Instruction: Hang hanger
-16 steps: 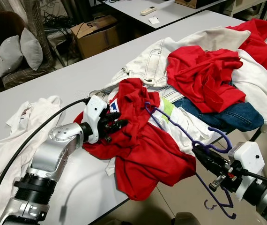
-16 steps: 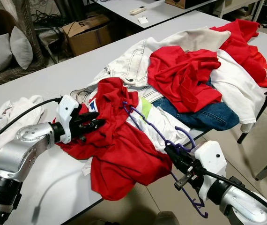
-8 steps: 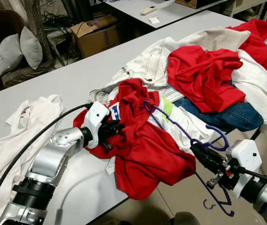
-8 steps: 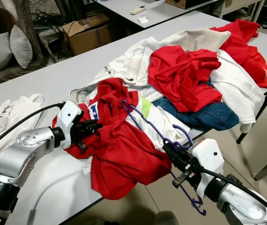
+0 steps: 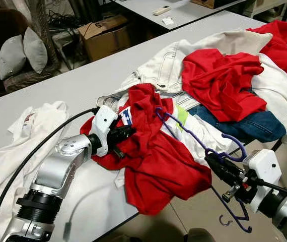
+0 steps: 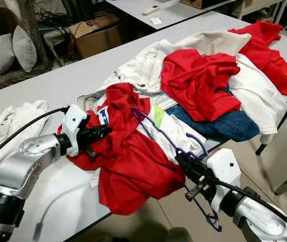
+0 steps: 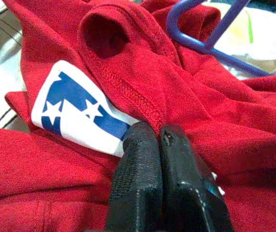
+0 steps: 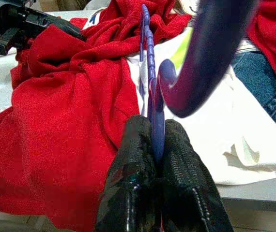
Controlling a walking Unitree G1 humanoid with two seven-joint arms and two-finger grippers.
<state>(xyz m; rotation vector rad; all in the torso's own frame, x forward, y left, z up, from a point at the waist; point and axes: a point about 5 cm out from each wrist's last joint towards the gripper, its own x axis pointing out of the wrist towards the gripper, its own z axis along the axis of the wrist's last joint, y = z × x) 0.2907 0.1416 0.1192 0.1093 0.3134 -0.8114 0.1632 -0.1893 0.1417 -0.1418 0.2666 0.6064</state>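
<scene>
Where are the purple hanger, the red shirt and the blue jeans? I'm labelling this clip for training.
purple hanger [image 5: 184,130], left eye view, on its long straight arm.
red shirt [image 5: 158,166], left eye view, on the broad front fold.
blue jeans [image 6: 224,126], right eye view, on the exposed denim leg.

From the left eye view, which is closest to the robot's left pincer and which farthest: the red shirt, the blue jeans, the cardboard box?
1. Red shirt: pinched in the left pincer.
2. Blue jeans: to the robot's right, under the clothes pile.
3. Cardboard box: on the floor beyond the table.
</scene>
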